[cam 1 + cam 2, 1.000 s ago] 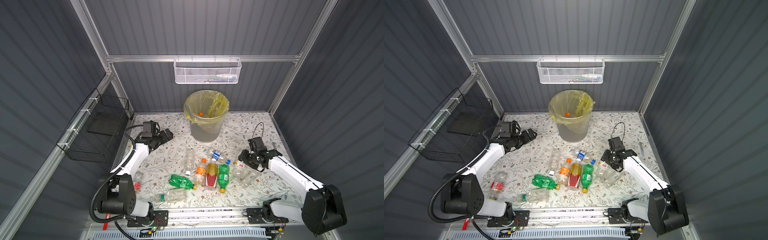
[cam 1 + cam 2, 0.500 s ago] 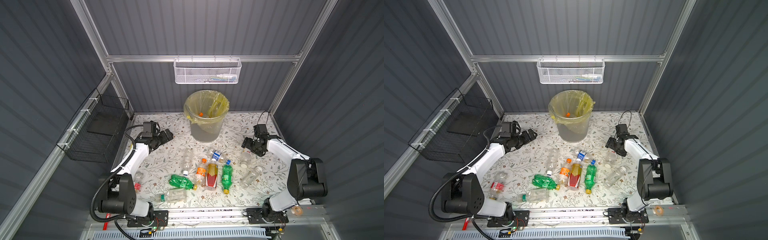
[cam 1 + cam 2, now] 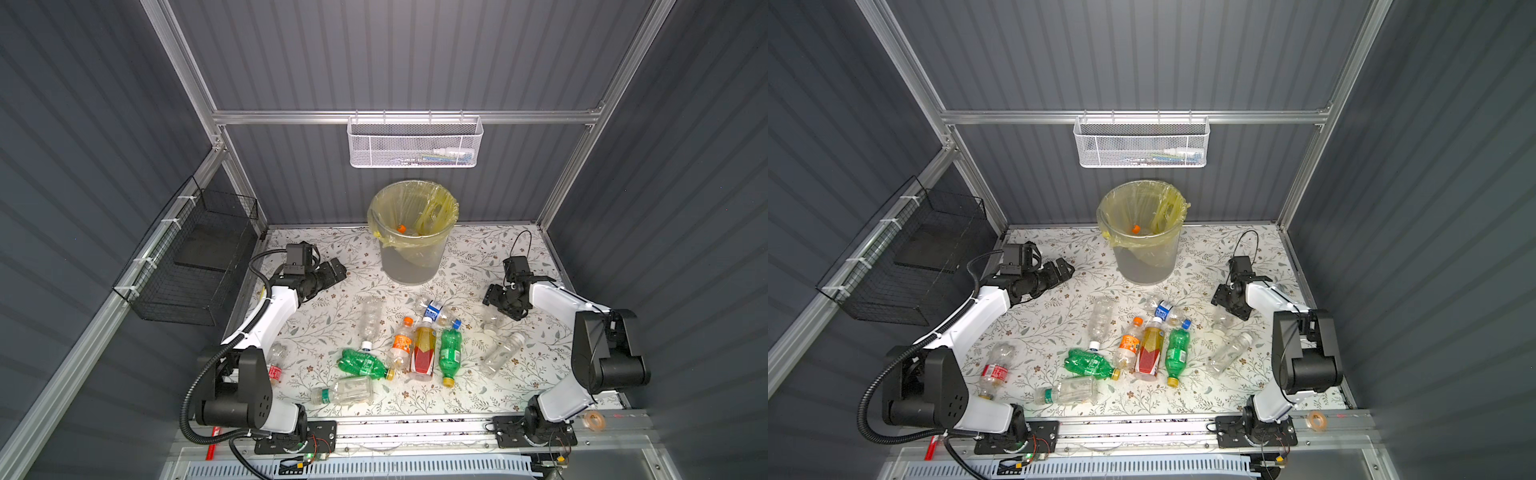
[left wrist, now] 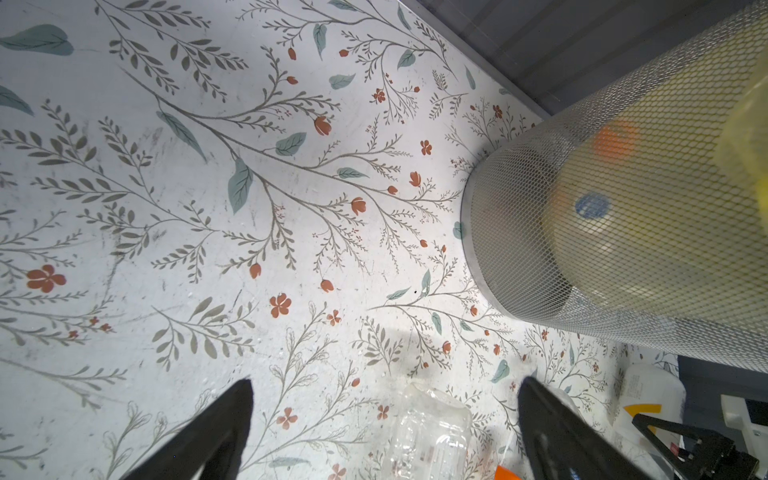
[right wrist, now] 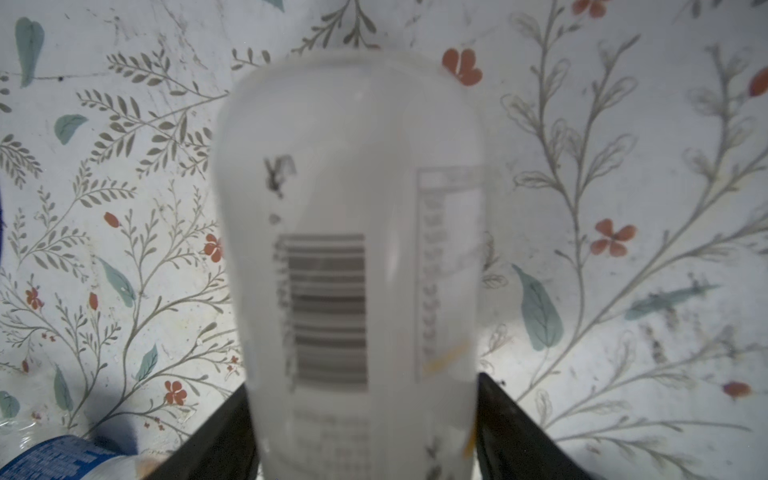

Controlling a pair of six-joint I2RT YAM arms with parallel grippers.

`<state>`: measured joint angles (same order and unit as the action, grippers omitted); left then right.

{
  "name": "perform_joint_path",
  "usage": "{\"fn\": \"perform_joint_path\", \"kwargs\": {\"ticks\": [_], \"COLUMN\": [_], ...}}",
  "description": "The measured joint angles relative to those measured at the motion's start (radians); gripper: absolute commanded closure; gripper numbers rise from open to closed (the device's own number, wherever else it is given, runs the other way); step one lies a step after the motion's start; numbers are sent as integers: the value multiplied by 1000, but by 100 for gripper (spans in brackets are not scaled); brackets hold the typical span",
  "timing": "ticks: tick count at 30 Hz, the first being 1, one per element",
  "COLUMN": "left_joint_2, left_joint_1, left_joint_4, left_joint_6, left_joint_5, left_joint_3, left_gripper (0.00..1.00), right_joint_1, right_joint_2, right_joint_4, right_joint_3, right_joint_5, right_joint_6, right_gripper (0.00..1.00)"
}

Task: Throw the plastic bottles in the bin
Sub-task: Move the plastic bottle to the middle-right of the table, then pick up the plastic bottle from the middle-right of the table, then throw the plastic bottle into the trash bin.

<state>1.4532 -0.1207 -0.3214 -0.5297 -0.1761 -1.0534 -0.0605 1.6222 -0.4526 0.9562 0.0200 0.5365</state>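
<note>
Tabletop [image 5: 623,166]: white bottle [image 5: 353,208] inside right tool [image 5: 363,380].

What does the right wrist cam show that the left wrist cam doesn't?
Only right wrist: the white bottle's barcode, with the right gripper's fingers flanking it. Only left wrist: the bin, an orange spot and a blue spot showing through its wall, a clear bottle, the open left gripper. Both: the floral table; probably that white bottle too, far off in the left wrist view.
</note>
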Motion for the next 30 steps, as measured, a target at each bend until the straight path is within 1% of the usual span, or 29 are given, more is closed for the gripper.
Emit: {"fn": "perform_joint_path", "kwargs": {"ticks": [5,10,18,21,23,24,25,26,27,28,29,30], "left_joint_2": [0,0,0,2,2,2,2,2,2,2,2,2], "left_joint_1": [0,0,0,0,0,0,0,0,0,0,-2,-5], "left_joint_4": [0,0,4,15,20,22,23,23,23,24,24,25], "left_joint_6": [0,0,5,8,12,15,19,23,26,29,31,34], "left_joint_5": [0,0,-2,-10,-13,-17,-20,-23,-27,-28,-31,-31], "left_joint_3": [2,13,35,39,45,47,50,51,53,55,58,61], "left_gripper": [1,1,1,1,1,1,1,1,1,1,1,1], "right_joint_1": [0,14,82,82,67,56,41,28,10,-9,-23,-43], "right_joint_2": [0,-17,-155,-192,-206,-206,-201,-189,-162,-127,-93,-42], "right_joint_4": [8,16,13,-39,-115,-161,-206,-241,-279,-289,-301,-321], "right_joint_3": [-1,-8,-79,-55,31,105,213,321,481,655,798,985], "right_joint_5": [5,31,94,111,115,116,116,117,127,144,166,193], "right_joint_6": [6,16,26,21,11,3,-5,-11,-18,-27,-34,-35], "right_gripper": [36,40,44,44,44,43,41,36,29,21,10,2]}}
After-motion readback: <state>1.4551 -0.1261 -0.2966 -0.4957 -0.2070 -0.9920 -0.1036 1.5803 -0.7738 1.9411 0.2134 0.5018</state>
